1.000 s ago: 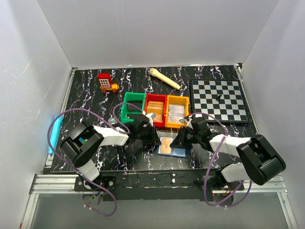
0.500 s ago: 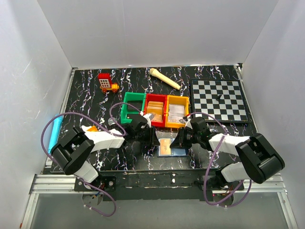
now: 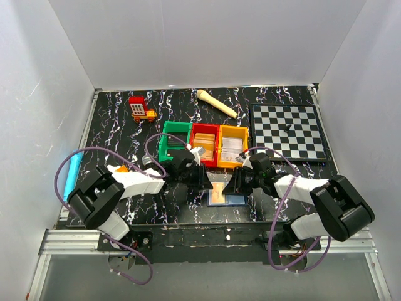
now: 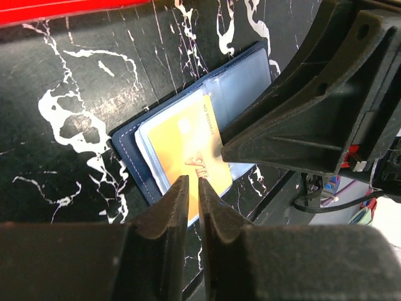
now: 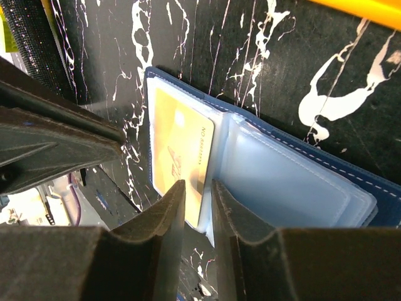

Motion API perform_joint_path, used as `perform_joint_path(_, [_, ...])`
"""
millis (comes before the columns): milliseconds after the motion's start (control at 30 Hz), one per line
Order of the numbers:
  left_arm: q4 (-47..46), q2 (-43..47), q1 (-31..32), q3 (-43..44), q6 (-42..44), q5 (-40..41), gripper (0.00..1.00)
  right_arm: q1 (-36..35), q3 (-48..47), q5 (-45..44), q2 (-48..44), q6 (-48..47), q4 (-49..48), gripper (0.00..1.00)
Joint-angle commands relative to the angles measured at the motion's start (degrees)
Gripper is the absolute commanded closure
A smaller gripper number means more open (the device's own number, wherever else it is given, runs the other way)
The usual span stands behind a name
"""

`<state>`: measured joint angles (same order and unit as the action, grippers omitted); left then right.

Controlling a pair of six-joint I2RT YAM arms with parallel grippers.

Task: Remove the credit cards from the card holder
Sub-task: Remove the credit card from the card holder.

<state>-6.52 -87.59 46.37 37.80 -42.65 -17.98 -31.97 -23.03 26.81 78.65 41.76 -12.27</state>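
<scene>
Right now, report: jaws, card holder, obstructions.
Left gripper jaws nearly closed at yellow card, grip unclear; right gripper jaws slightly open above it. Card holder open flat. Grippers crowd each other.

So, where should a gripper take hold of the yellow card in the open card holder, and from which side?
Probably its long edge beside the fold of the card holder, approached steeply from above. The yellow card lies flat on one half, so only a thin edge can be pinched. How far it is tucked in, I cannot tell.
</scene>
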Motion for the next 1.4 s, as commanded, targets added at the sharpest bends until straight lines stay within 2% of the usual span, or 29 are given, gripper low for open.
perform_joint_path(0, [-2.3, -2.6, 0.2, 2.5, -0.1, -1.7, 0.9, -0.2, -1.6, -0.4, -1.6, -1.4, 2.3, 0.68])
perform_joint_path(567, [-3.2, -7.0, 0.2, 3.2, -0.6, -2.2, 0.92, -0.2, -1.8, 0.3, -2.5, -1.2, 2.3, 0.65])
perform_joint_path(867, [-2.4, -7.9, 0.2, 2.4, -0.7, -0.9, 0.95, -0.2, -2.2, -0.9, -6.0, -0.8, 4.2, 0.61])
perform_joint_path(1367, [-2.8, -7.6, 0.2, 1.2, -1.0, -0.5, 0.96, -0.2, -0.3, 1.0, -2.9, 1.0, 0.2, 0.61])
